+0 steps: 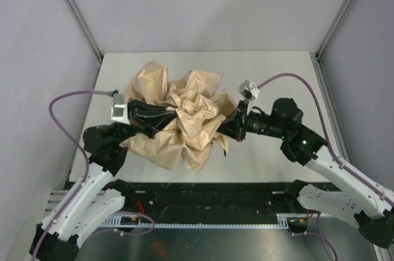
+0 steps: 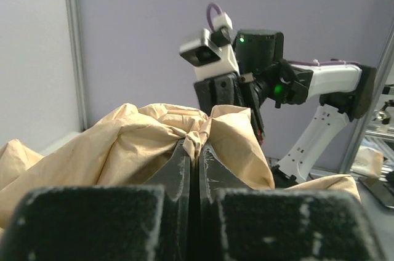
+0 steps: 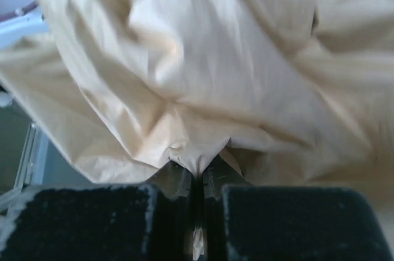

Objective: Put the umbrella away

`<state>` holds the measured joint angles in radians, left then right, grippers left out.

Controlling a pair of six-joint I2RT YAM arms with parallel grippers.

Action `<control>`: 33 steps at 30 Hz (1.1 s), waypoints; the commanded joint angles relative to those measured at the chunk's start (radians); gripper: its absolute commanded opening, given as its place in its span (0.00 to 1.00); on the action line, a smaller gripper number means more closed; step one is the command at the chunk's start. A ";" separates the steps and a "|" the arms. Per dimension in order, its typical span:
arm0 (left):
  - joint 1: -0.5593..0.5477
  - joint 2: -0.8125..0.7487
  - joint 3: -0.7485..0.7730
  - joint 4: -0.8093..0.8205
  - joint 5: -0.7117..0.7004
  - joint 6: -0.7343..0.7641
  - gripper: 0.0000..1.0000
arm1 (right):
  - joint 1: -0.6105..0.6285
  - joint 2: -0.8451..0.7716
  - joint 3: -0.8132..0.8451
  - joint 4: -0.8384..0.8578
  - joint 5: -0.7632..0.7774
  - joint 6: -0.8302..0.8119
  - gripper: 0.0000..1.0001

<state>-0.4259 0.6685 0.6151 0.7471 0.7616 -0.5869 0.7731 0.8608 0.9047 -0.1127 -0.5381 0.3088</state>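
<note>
The umbrella (image 1: 191, 119) hangs as a crumpled bunch of pale beige canopy above the middle of the bench (image 1: 277, 70), between the two arms, which reach into it from opposite sides. The left end effector (image 2: 198, 145) is pressed together on a ridge of fabric on the bunch's left side, and cloth drapes away to either side of it. The right end effector (image 3: 198, 172) pinches a gathered tuck of canopy at the right side, its fingers almost meeting around the cloth.

Pale grey table (image 1: 277, 76), crumpled beige umbrella (image 1: 194, 122) held up left of centre
</note>
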 commanded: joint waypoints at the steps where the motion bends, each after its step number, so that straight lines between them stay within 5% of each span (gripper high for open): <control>1: -0.067 0.079 0.017 0.074 -0.034 -0.045 0.00 | 0.034 0.108 0.119 0.182 0.125 0.089 0.00; 8: -0.224 0.165 0.011 0.145 -0.077 -0.067 0.00 | 0.043 0.243 0.292 0.006 0.225 0.049 0.02; 17: -0.216 0.179 -0.028 0.265 -0.249 -0.215 0.00 | 0.041 0.190 0.315 -0.168 0.268 -0.012 0.52; 24: -0.117 0.232 -0.070 0.531 -0.183 -0.391 0.00 | 0.041 0.094 0.318 -0.227 0.323 0.025 0.86; 28: -0.020 0.249 -0.127 0.737 -0.152 -0.470 0.00 | 0.040 0.039 0.319 -0.269 0.344 0.100 0.96; 33: 0.043 0.227 -0.120 0.773 -0.128 -0.378 0.00 | 0.040 -0.002 0.316 -0.286 0.395 0.282 0.99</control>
<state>-0.4183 0.9234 0.4694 1.2121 0.6189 -0.9947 0.8124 0.8829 1.1812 -0.3828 -0.1951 0.4374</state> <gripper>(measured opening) 0.036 0.988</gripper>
